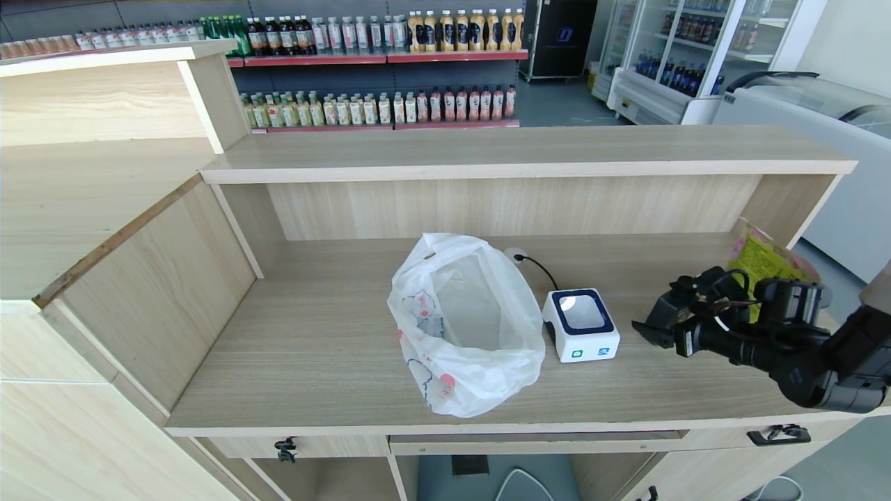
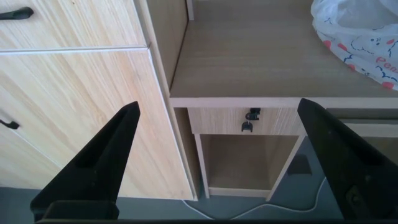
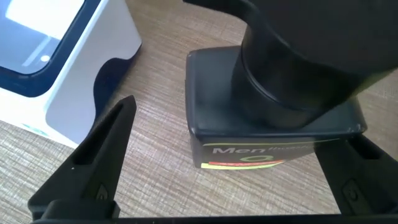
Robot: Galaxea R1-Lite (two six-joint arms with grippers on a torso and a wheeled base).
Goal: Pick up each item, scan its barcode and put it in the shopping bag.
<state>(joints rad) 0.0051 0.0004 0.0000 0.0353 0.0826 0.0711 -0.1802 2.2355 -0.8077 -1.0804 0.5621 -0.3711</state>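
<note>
Dark-grey bottle (image 3: 261,149) stands toward the counter's (image 3: 161,162) right edge, just beside the scanner (image 3: 56,56), inside the wide-open right gripper (image 3: 239,124), so close squarely on its flat sides.

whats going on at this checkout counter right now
The robot's right gripper is open and straddles a dark bottle standing on the counter just beside the scanner, not clamped on it yet. The open shopping bag sits on the scanner's other side, with nothing visible inside. A yellow snack packet leans at the counter's far right. The left gripper hangs open in front of the counter, above the level of its top.
</note>
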